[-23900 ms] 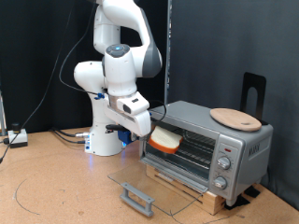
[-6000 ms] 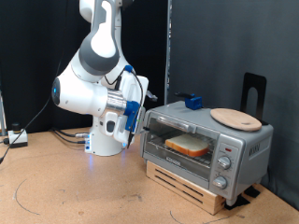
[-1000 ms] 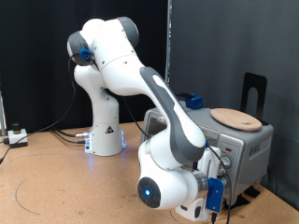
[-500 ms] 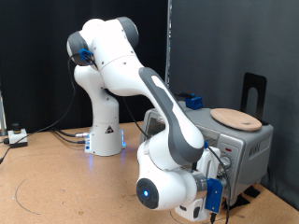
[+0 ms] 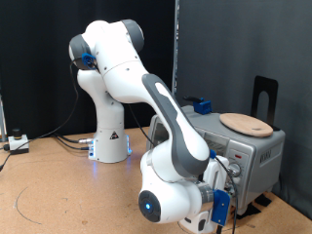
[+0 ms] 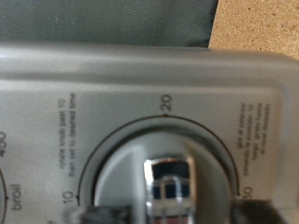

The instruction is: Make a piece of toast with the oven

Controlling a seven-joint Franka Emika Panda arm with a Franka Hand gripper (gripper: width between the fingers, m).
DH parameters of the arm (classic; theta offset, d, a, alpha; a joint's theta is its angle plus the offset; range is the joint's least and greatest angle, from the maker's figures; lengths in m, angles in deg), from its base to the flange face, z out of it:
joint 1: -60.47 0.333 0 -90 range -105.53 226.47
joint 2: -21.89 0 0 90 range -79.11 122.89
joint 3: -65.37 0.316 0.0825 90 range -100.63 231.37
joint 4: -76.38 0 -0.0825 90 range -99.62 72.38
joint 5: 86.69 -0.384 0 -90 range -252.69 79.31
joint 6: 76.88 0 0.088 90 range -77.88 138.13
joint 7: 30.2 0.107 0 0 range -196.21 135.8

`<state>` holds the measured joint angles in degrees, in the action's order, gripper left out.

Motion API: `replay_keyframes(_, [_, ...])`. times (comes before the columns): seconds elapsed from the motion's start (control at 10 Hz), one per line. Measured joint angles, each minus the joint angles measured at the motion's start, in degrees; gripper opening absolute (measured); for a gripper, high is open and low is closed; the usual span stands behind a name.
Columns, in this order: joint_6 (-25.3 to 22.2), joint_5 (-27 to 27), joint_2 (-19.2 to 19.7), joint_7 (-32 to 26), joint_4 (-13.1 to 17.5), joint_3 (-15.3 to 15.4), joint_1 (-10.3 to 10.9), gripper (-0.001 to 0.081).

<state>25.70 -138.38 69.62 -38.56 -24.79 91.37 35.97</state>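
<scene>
Fingers cannot be made out clearly in either view, so whether they are spread or closed cannot be told. In the exterior view the gripper (image 5: 232,177) is pressed up against the knob panel of the oven (image 5: 255,154), with the arm's bulky wrist hiding the glass door and whatever sits behind it. The wrist view is filled by the oven's (image 6: 140,103) grey face: directly ahead sits a round timer knob (image 6: 166,185) with a shiny central grip, ringed by dial marks 10 and 20. A round wooden board (image 5: 245,123) lies on the oven's top.
</scene>
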Motion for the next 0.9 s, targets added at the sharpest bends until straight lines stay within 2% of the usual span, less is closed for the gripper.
replay_keyframes(0.1, [0.0,0.0,0.04,0.0,0.07,-0.18,-0.04,0.0207])
replay_keyframes(0.3, [0.0,0.0,0.04,0.0,0.23,-0.34,-0.1,0.0483])
replay_keyframes(0.4, [-0.01,0.0,0.04,0.0,0.34,-0.39,-0.12,0.0483])
replay_keyframes(0.5, [-0.03,0.0,0.04,0.0,0.41,-0.42,-0.13,0.0684])
replay_keyframes(0.6, [-0.07,0.01,0.04,-0.01,0.46,-0.41,-0.13,0.0684])
replay_keyframes(0.7, [-0.13,0.02,0.04,-0.01,0.46,-0.41,-0.13,0.077])
replay_keyframes(0.8, [-0.2,0.04,0.04,-0.01,0.46,-0.41,-0.12,0.077])
replay_keyframes(0.9, [-0.22,0.04,0.04,-0.01,0.46,-0.41,-0.11,0.0803])
